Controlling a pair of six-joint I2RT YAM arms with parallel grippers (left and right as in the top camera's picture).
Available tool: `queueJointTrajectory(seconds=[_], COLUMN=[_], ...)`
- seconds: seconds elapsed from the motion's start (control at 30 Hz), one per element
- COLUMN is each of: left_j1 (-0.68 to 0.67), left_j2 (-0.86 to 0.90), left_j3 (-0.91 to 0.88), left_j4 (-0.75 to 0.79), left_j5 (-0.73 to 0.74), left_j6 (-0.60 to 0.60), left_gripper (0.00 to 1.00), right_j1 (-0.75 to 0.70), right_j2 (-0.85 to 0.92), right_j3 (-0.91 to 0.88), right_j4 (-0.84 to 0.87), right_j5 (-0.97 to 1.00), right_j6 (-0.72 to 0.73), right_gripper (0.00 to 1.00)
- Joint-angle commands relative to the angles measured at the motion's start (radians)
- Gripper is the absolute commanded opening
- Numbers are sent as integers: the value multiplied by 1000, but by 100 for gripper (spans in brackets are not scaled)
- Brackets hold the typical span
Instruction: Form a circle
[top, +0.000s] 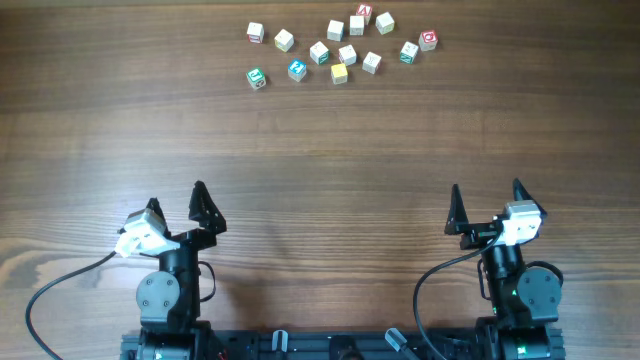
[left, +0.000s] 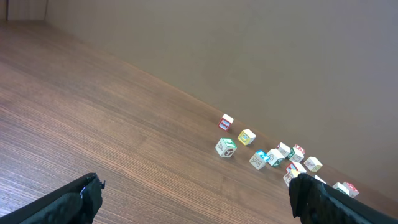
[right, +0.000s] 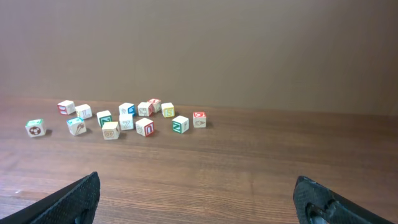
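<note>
**1. Cube posn.** Locates the cubes (top: 347, 54) as a loose, uneven cluster at the far centre of the bench (top: 320, 150), not yet in a ring. Reads the near row, left to right in overhead view, as green-faced cube (top: 256, 77), blue-faced cube (top: 297, 69), yellow cube (top: 339, 73). Puts a red-faced cube (top: 428, 40) at the cluster's right end.

**2. Left jaws.** Stand spread wide, with nothing between them and nothing held. Sit near the front edge of the bench, left side, tips toward the far edge. Lie well apart from the cubes, which are ahead and off to the right. In left wrist view, shows the cluster low at right, close above the right-hand fingertip (left: 314, 196). Shows the green-faced cube (left: 226, 147) nearest, with bare wood across the rest of the gap.

**3. Right jaws.** Stand equally wide and hold nothing. Sit near the front edge, right side, tips toward the far edge. Lie well apart from the cubes, which are ahead and off to the left. In right wrist view, shows the cluster at mid-height, left of centre, far beyond both fingertips (right: 78, 196). Shows the red-faced cube (right: 199, 119) closest to centre line and the yellow cube (right: 111, 130) further left.

**4. Contact.** Touches no cube on either side.
</note>
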Motion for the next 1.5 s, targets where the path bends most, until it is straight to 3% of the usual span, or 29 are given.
queueJointTrajectory(seconds=[0.0,1.07,1.2,1.3,1.47], left_j1=[8,8,8,8,8], left_j2=[-5,-2,-2,-2,27], left_j3=[-9,-9,-9,24,174], left_j4=[6,6,4,-18,-197], left_j5=[4,6,79,226,241], left_j6=[5,5,17,121,166], left_gripper=[100,100,100,100,100], right_j1=[-4,-4,-4,-4,-4], right_j2=[-11,-11,-11,-11,-11], right_j3=[-3,-3,-3,-3,-3], right_j4=[2,2,2,2,2], right_j5=[-20,-20,-20,-20,-20], right_j6=[1,2,1,2,2], right_gripper=[100,100,100,100,100])
